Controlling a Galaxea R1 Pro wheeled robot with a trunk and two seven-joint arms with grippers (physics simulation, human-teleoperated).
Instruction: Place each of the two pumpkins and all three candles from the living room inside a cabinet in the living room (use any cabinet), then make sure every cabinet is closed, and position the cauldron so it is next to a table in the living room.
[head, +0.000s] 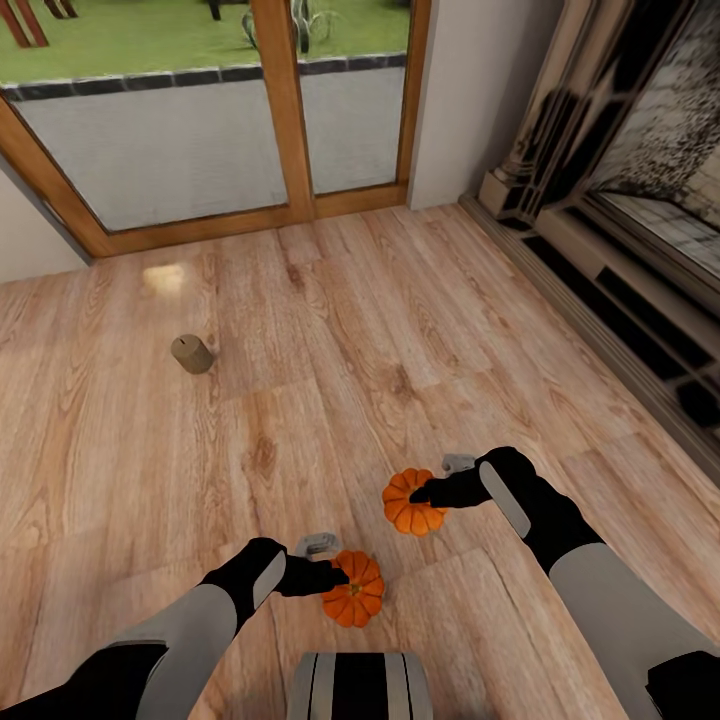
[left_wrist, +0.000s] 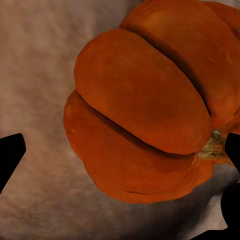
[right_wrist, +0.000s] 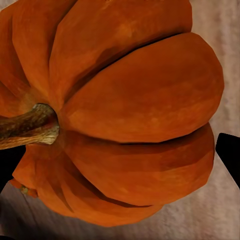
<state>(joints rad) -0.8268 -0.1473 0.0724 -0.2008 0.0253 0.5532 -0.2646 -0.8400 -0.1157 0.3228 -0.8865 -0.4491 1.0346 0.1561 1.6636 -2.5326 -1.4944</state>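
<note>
Collecting stage under way: the left gripper (head: 338, 577) is open around a pumpkin and the right gripper (head: 418, 493) is carrying a pumpkin clenched in its jaws over the wooden floor (head: 420, 340) — the left pumpkin (head: 354, 588), the right pumpkin (head: 413, 502) — with a candle (head: 192, 353) lying well apart, and the cabinet drop presumably coming next.

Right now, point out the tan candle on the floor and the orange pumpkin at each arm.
Short tan-brown cylinder candle (head: 192, 353), head view, on its side wall.
Ribbed orange pumpkin at the left arm (head: 355, 590), head view, on its top ribs.
Ribbed orange pumpkin at the right arm (head: 410, 505), head view, on its upper ribs.
</note>
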